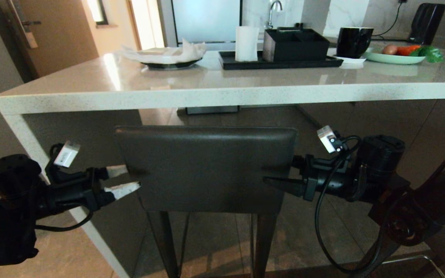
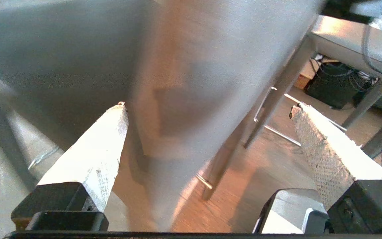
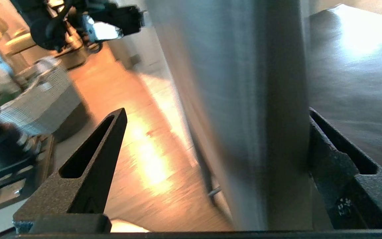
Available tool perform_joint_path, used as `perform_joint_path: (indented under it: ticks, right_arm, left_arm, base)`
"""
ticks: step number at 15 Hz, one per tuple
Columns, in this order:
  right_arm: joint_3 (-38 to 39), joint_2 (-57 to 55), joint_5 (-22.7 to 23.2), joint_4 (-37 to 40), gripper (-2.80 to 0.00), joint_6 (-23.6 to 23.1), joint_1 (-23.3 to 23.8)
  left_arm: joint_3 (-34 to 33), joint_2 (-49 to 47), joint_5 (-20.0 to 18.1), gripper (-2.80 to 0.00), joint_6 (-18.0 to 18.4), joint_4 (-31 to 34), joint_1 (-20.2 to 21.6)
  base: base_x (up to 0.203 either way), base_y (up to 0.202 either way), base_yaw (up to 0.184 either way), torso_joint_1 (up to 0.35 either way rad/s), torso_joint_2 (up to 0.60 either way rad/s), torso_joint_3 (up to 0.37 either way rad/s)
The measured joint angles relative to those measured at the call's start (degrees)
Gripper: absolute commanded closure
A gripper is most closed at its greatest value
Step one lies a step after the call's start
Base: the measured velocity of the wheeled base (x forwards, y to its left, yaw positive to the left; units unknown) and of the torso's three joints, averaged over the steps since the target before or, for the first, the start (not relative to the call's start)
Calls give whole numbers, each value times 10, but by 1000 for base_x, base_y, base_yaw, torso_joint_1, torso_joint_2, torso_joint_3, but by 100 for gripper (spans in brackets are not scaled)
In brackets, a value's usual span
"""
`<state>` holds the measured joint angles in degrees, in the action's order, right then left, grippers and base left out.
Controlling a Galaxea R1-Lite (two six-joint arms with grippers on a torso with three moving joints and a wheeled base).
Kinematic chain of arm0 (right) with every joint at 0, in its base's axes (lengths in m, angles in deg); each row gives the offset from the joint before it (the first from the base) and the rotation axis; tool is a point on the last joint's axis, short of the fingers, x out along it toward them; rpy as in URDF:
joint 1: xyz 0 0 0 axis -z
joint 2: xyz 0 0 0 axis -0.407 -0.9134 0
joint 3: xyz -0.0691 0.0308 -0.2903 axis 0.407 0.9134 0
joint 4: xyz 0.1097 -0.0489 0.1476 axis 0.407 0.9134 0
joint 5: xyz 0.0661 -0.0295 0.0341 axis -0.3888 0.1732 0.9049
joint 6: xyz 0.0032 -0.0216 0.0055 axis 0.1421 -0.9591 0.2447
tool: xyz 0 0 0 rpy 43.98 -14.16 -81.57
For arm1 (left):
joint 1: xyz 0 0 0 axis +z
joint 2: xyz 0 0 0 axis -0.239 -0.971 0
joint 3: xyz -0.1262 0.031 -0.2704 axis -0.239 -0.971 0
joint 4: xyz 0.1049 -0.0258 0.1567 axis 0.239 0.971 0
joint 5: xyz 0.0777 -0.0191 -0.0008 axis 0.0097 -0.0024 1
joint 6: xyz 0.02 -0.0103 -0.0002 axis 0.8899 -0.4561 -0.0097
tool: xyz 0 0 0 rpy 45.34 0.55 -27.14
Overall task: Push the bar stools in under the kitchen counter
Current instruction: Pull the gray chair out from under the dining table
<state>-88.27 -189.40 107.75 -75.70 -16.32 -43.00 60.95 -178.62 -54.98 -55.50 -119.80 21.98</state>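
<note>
Dark grey leather bar stool (image 1: 207, 168) stands at six o'clock of the pale stone kitchen counter (image 1: 222, 94), not yet pushed under; left gripper (image 1: 124, 179) and right gripper (image 1: 280, 175) straddle its backrest edges, fingers spread, pushing remains.

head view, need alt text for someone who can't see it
A dark grey bar stool stands facing the kitchen counter, its backrest flanked by the open left gripper and open right gripper. On the counter sit a black tray, a black mug and a plate of vegetables.
</note>
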Motion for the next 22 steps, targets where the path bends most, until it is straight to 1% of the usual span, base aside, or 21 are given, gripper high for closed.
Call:
perform_joint_path:
  ticks: [2, 3, 8, 10, 12, 14, 16, 18, 20, 22]
  right_arm:
    - [-1, -1, -1, 2, -280, 1, 0]
    - [-2, -2, -3, 2, -280, 1, 0]
    - [1, -2, -3, -2, -280, 0, 1]
    - [0, -2, -5, -2, -280, 0, 2]
    - [0, -2, -2, -3, -280, 1, 4]
    - [1, -3, -4, -4, -280, 0, 6]
    - [3, -2, -11, -4, -280, 0, 8]
    - [4, -3, -12, -7, -280, 0, 9]
    - [4, -5, -13, -7, -280, 0, 10]
    - [4, -9, -13, -7, -280, -1, 9]
  left_arm:
    - [-13, 2, 4, -280, 3, -1, -8]
    - [-19, 3, -2, -280, 3, 1, -13]
    - [-16, 6, 0, -280, 2, 0, -18]
    - [-9, 3, 12, -280, 1, 0, -12]
    - [21, -11, 26, -280, -2, 0, 9]
    - [87, -47, 27, -280, -3, 0, 31]
    - [175, -88, 25, -280, -16, 0, 42]
    - [281, -134, 13, -280, -47, 0, 46]
    - [386, -186, -21, -280, -92, 0, 47]
    - [459, -234, -62, -280, -139, 0, 40]
  base:
    - [-196, 0, -3, 6, 3, 1]
    - [-200, 0, -1, 2, -7, 2]
    - [-196, 0, -2, 1, 3, 2]
    - [-151, 0, -3, -3, 3, 2]
    - [0, 0, 0, 0, 0, 0]
    - [0, 0, 0, 0, 0, 0]
    - [0, 0, 0, 0, 0, 0]
    - [0, 0, 0, 0, 0, 0]
    - [0, 0, 0, 0, 0, 0]
    - [0, 0, 0, 0, 0, 0]
